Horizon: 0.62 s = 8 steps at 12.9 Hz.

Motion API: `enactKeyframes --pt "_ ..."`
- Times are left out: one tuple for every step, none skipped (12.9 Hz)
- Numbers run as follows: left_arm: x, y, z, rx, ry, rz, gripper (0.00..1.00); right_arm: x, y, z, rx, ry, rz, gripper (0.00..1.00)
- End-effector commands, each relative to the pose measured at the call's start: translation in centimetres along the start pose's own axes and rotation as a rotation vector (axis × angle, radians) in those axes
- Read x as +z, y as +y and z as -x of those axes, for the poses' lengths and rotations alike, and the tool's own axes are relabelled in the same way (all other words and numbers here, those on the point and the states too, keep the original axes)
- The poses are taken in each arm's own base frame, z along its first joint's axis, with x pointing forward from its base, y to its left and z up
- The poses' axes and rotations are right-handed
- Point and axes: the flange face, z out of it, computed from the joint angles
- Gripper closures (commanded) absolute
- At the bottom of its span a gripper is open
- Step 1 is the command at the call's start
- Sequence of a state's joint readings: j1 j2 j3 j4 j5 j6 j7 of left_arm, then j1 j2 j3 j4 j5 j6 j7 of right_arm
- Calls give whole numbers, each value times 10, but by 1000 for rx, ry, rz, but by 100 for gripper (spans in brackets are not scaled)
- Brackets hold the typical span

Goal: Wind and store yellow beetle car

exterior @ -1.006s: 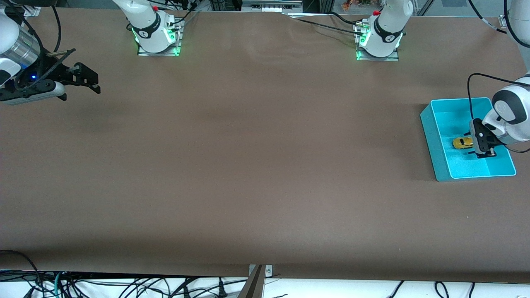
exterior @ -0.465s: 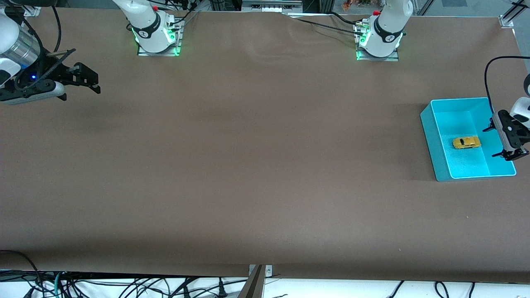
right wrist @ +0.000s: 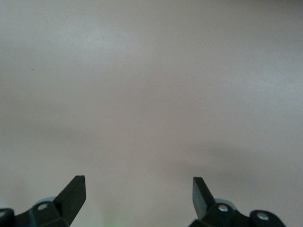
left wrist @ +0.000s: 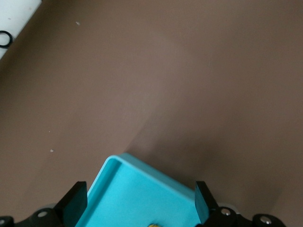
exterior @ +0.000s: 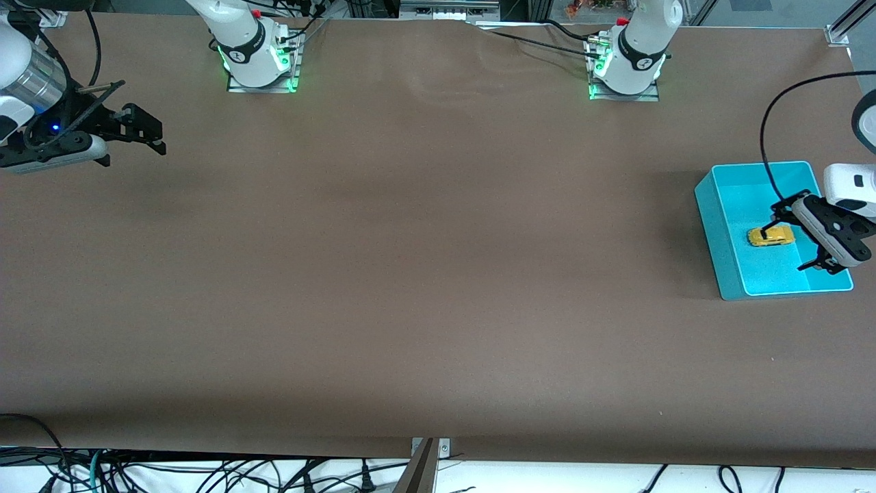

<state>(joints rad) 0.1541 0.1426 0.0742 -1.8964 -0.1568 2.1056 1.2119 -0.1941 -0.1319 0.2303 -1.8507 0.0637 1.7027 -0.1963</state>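
Note:
The yellow beetle car lies on the floor of the teal bin at the left arm's end of the table. My left gripper hangs tilted high over the bin, open and empty, with one fingertip overlapping the car in the front view. In the left wrist view the bin's rim lies between the open left gripper's fingers, and only a yellow sliver of the car shows. My right gripper waits open and empty over the table at the right arm's end; the right wrist view shows its gripper over bare table.
The brown table is bare apart from the bin. The two arm bases stand along the edge farthest from the front camera. Cables hang below the nearest table edge.
The left gripper drew away from the car toward the table's end, then swung back tilted over the bin. The car stays where it was. The right arm has not moved.

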Motion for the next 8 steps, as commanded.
enactKeyframes --pt "-38 35 -48 -186 20 31 0 -6 0 -1 6 -5 6 0" --pt "-52 42 -67 -236 18 39 0 -6 0 -1 6 -5 6 0" --pt "-61 47 -80 -304 9 47 0 -6 0 -1 6 -5 6 0" --pt "-69 55 -94 -375 0 53 0 -6 0 -1 6 -5 6 0" --pt "-74 62 -101 -478 -19 66 0 -6 0 -1 6 -5 6 0" --pt "-80 67 -106 -573 -44 83 0 -6 0 -1 7 -5 6 0" --pt "-85 71 -107 -647 -71 101 0 -6 0 -1 7 -5 8 0" --pt "-92 75 -106 -704 -100 119 0 -6 0 -1 7 -5 8 0"
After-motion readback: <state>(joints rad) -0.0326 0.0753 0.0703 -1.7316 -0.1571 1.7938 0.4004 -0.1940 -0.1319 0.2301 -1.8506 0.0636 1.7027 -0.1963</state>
